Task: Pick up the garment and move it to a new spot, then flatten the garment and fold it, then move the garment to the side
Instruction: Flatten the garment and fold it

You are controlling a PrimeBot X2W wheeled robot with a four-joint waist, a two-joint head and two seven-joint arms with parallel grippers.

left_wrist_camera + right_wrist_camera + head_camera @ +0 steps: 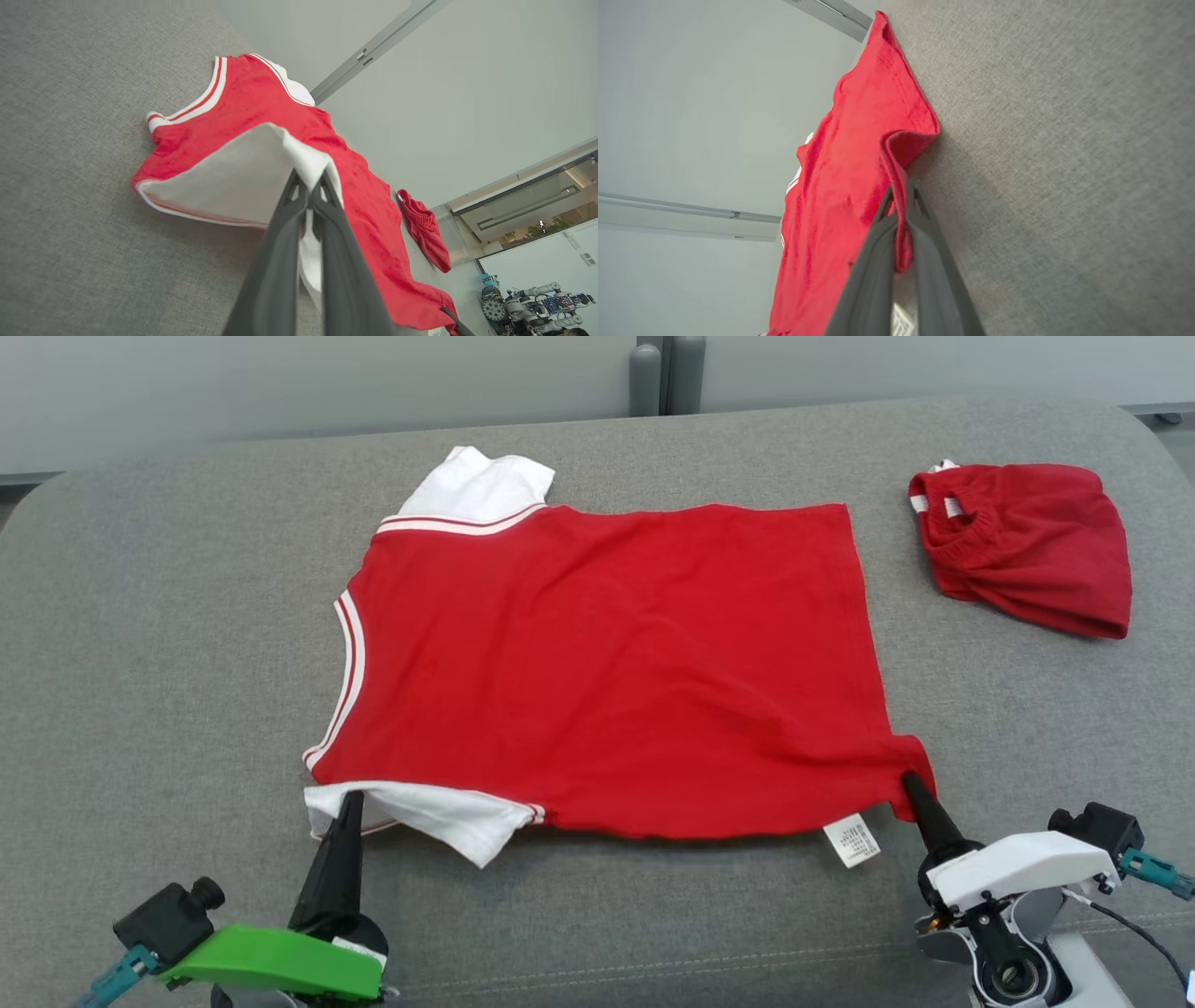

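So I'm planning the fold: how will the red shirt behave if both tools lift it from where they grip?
Probably floppy: the red shirt bends and puckers at the right tool pinching its hem corner. Likely light, since the thin white sleeve peaks up at the left tool. Its middle would probably sag between the two grips.

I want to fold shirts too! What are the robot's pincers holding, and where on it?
Both hold the red shirt: the left pincer pinches its near white sleeve, the right pincer its bottom hem corner.
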